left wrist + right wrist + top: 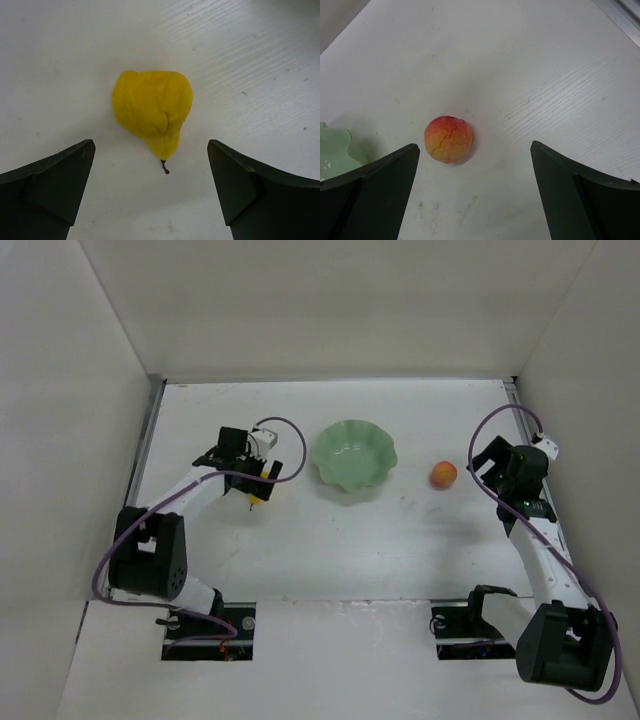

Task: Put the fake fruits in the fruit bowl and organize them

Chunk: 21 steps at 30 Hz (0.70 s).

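Note:
The mint-green scalloped fruit bowl point(355, 455) sits empty at the table's middle; its rim point(335, 150) shows at the left edge of the right wrist view. The yellow pear point(152, 110) lies on the table left of the bowl, stem toward the camera; in the top view only a bit of the pear point(259, 497) shows under the left gripper. My left gripper point(150, 175) is open just above it, the pear ahead of the fingertips. The orange-red peach point(444, 475) lies right of the bowl. My right gripper point(472, 190) is open, the peach point(448, 139) ahead and left of centre.
White walls close the table on the left, back and right. A metal rail point(620, 12) runs along the table's right edge. Purple cables loop from both arms point(280, 440).

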{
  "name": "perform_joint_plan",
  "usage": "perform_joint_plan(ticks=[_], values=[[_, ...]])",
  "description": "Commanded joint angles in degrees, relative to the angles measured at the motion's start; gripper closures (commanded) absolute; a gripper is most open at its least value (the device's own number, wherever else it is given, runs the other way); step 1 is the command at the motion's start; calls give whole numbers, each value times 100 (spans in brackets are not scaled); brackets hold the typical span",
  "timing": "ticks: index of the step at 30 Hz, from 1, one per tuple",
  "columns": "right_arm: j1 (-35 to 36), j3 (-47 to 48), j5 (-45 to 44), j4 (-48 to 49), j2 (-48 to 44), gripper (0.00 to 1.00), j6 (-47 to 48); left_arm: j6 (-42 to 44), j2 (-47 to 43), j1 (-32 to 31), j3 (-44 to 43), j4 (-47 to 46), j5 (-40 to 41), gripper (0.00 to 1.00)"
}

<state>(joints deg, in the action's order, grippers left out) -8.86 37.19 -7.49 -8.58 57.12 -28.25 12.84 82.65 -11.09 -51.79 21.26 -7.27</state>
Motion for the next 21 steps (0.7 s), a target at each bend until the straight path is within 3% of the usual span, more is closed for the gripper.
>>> perform_joint_plan(ticks=[1,3,5,7,9,10,17,21], values=[[64,254,-139,155,-61,0,136,-54,425,-169,-93,-578,427,0],[73,245,-139,155,-96,0,136,-19,786,-204,-313,-579,463,4],[91,210,-139,155,-140,0,136,-18,1094,-213,-489,-535,463,15],[100,166,-139,137,-193,0,136,-36,1262,-213,-577,-509,446,35],[108,140,-139,120,-236,0,153,8,1245,-257,-578,-526,480,63],[108,122,-139,111,-245,0,153,60,1184,-301,-578,-552,515,71],[169,148,-148,146,-44,0,101,350,507,-810,-1113,-771,928,73],[301,148,-139,216,167,0,4,334,838,-1539,-1999,-887,1000,72]])
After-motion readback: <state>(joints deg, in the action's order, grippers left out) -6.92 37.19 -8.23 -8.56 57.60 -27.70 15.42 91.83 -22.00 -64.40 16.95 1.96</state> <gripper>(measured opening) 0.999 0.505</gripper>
